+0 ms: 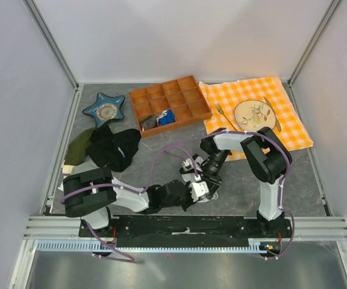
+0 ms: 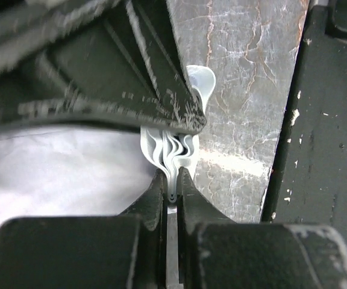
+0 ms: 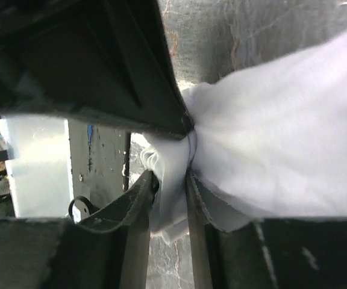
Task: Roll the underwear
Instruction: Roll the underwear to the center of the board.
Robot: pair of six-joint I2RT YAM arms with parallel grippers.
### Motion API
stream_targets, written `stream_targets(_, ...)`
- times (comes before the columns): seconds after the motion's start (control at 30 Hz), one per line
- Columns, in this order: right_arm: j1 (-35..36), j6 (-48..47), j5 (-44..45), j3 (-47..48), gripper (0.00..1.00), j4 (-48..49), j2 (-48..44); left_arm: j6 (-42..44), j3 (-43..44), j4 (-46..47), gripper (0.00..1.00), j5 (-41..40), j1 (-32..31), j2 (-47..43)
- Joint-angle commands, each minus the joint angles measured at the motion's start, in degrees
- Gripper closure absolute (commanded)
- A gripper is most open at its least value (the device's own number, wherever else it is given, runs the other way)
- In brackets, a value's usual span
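The underwear [image 1: 201,188], a small white bundle, lies on the grey table near the front, between my two arms. In the left wrist view my left gripper [image 2: 172,183] is shut on a thin stack of its pleated white layers [image 2: 170,150], and the rest of the fabric [image 2: 65,174] spreads to the left. My right gripper [image 3: 172,180] is partly open around a bunched fold of the same underwear [image 3: 282,138], which fans out to the right. The two grippers meet at the cloth, the left gripper [image 1: 193,192] just below the right gripper [image 1: 212,173].
A black clothing heap [image 1: 114,149] and an olive-green cloth [image 1: 77,146] lie at the left. Behind them are a blue star-shaped dish [image 1: 104,109] and a wooden compartment tray [image 1: 185,93]. An orange checked cloth [image 1: 282,96] with a plate [image 1: 253,112] and fork [image 1: 221,114] covers the back right.
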Motion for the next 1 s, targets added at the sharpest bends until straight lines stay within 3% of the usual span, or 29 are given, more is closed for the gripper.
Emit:
stream_targets(0.0,-3.2,-3.1,-1.3,1.4,0.62,1.7,-7.3,-12.3,-4.7,4.1,0.98,13.6,6.0,0.5)
stream_targets(0.17,-6.4,-4.1,-0.8,1.2,0.51,1.7,-13.2,-20.3,-4.8,4.7,0.98,23.4,11.5,4.3)
stream_targets(0.37,-8.8,-6.1,1.6,1.5,0.49,3.5,-21.5,-32.9,-2.7,4.6,0.98,34.8,18.5,10.7)
stream_targets(0.6,-8.6,-15.2,0.0,-3.1,0.47,6.2,-31.8,-42.9,-0.8,4.0,0.98,38.6,22.7,14.6)
stream_targets(0.73,-3.1,-21.1,1.4,-11.3,0.39,8.5,-36.3,-46.9,-1.3,3.0,0.98,38.0,25.6,14.7)
stream_targets(0.97,5.6,-17.4,10.2,-20.8,0.41,24.0,-40.6,-50.3,2.0,-1.3,0.98,39.8,27.6,16.8)
